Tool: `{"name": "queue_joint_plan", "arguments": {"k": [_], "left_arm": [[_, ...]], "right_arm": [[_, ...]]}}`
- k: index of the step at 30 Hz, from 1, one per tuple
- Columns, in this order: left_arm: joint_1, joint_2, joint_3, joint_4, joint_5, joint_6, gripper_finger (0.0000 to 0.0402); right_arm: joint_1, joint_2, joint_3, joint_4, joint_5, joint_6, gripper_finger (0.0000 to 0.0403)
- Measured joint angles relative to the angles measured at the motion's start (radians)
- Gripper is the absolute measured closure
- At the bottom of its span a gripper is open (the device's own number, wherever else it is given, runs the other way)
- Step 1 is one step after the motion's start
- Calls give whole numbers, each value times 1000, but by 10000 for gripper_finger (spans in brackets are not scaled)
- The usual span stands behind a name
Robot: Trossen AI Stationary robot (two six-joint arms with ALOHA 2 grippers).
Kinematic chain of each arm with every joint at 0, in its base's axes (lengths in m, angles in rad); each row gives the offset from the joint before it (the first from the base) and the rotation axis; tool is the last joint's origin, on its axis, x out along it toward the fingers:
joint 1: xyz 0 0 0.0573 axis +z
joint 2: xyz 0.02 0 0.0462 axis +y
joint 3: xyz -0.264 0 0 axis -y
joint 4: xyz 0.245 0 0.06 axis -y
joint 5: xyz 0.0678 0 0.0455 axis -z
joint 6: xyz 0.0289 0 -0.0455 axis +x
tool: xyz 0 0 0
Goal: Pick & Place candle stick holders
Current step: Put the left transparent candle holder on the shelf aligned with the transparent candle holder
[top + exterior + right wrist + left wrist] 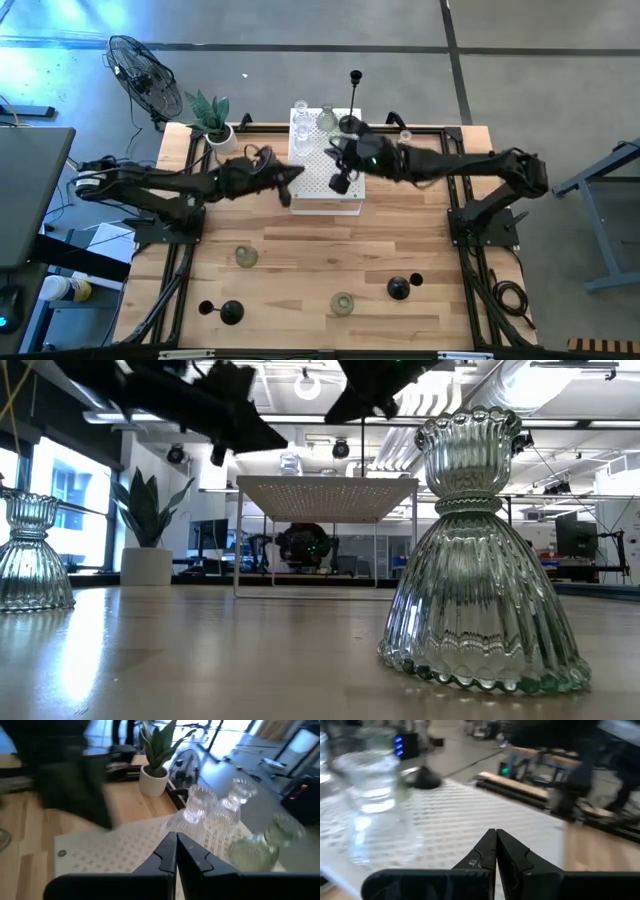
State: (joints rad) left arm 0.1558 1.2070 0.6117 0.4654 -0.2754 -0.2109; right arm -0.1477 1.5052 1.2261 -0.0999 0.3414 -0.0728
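Observation:
Several clear glass candle stick holders (300,125) stand on the far end of the white perforated box (325,195); they also show in the right wrist view (197,805). A black holder (352,122) stands beside them. More stand on the table: a glass one (246,257), another glass one (342,303), a black one (398,288) and another black one (230,312). My left gripper (290,188) is shut and empty over the box's left edge. My right gripper (340,182) is shut and empty over the middle of the box.
A potted green plant (212,118) stands at the table's far left corner. A fan (140,75) stands on the floor beyond it. The box stands raised on thin legs (236,540). Bare wood (300,250) lies between the box and the near holders.

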Motion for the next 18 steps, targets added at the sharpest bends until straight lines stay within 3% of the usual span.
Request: {"name": "queue_joint_plan", "arguments": {"k": [4, 8, 18], "left_arm": [[66, 84, 44, 2, 20, -4, 399], [80, 162, 109, 6, 21, 30, 399], [80, 244, 181, -24, -179, 57, 399]], "right_arm": [[70, -84, -170, 169, 129, 30, 403], [110, -171, -319, 314, 191, 44, 403], [125, -323, -529, 463, 214, 73, 403]]}}
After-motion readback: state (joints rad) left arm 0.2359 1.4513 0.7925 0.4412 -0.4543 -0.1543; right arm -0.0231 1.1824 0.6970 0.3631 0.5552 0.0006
